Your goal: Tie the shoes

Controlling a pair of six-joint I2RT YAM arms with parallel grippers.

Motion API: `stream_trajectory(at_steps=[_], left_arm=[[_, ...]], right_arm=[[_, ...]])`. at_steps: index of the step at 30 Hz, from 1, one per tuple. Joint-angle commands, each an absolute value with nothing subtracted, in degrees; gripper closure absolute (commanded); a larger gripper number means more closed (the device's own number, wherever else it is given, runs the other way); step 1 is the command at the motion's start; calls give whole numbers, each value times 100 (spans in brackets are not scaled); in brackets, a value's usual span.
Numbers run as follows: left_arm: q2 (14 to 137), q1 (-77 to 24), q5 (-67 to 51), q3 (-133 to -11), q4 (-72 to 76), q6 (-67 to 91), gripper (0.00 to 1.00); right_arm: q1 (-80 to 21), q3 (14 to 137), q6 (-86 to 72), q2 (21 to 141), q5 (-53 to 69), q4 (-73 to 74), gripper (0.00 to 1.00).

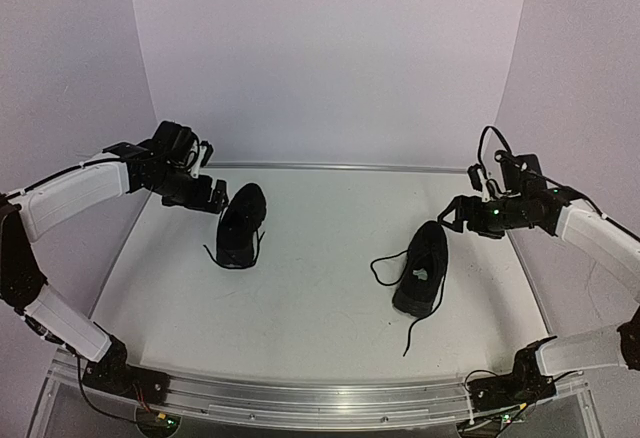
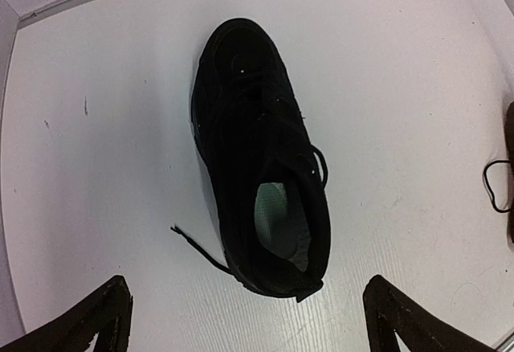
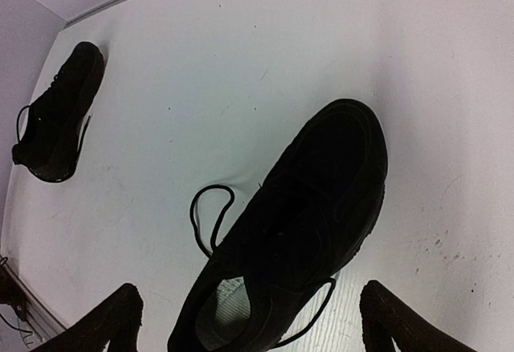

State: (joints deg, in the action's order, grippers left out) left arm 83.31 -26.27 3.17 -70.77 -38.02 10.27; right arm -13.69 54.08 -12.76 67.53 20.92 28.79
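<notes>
**Both shoes untied; each lies heel-first below its own arm's open tool**

Table [image 1: 320,298]: it carries the 2 black shoes, well apart, 1 on each half.

Left shoe [image 1: 241,226]: the long axis runs near to far, toe toward the back wall and heel toward the arm bases. The left tool [image 1: 214,200] hangs above it, spread wide and holding nothing. In the left wrist view the heel end sits lowest in frame, between the 2 fingers [image 2: 104,316], with the toe pointing straight away. Tool and shoe are apart.

Right shoe [image 1: 422,270]: it lies much the same way, heel toward the bases, and the right wrist view shows it on a diagonal with the heel opening closest. The right tool [image 1: 452,215] hovers off its far end, likewise wide apart and empty.

Laces: none are tied. The right shoe's lace loop [image 1: 385,263] lies out on the table toward the centre, and a tail [image 1: 410,336] trails toward the near edge. The left shoe's lace end [image 2: 195,246] pokes out beside the heel, where a pale lining [image 2: 277,215] shows.

Assessment: the task looks to be at its start. Each arm is nearer its own shoe, but a knot likely needs both tools on 1 shoe, so 1 arm must reach across. The right shoe's laces lie more exposed and look the easier first pick.
</notes>
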Motion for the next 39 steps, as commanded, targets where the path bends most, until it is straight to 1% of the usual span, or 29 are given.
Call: stream_trajectory(at_steps=[1, 3, 7, 11, 14, 18, 20, 28, 33, 35, 39], left_arm=[[8283, -2966, 133, -7574, -3612, 816, 0], [8620, -3300, 91, -7796, -3569, 722, 0], [9447, -4282, 284, -8150, -3359, 411, 0], [10354, -5216, 157, -8497, -2884, -88, 1], [11064, -5603, 79, -8953, -2695, -290, 3], [11840, -5860, 52, -9597, -2539, 20, 11], [12152, -6023, 109, -9792, -2351, 216, 13], [13050, -6266, 360, -10567, -2001, 829, 15], [13554, -6329, 814, -11043, -1978, 1108, 16], [13738, -6344, 934, -11202, -1955, 1184, 16], [14150, -6364, 1293, -11717, -2207, 1277, 19]], right_arm=[[-1417, 5287, -1313, 6820, 1910, 3292, 16], [-1468, 5136, -1399, 6828, 1859, 3338, 22], [-1630, 4898, -1608, 6911, 1727, 3277, 23], [-1790, 4757, -1787, 7062, 1598, 3083, 25], [-1954, 4689, -1977, 7176, 1406, 2946, 25], [-2144, 4657, -2169, 7356, 1160, 2784, 25], [-2290, 4615, -2276, 7446, 1027, 2674, 25], [-2566, 4436, -2521, 7784, 707, 2355, 25], [-2614, 4343, -2666, 7886, 507, 2204, 28], [-2630, 4296, -2721, 7923, 454, 2142, 31], [-2650, 4220, -2798, 7982, 327, 2086, 32]])
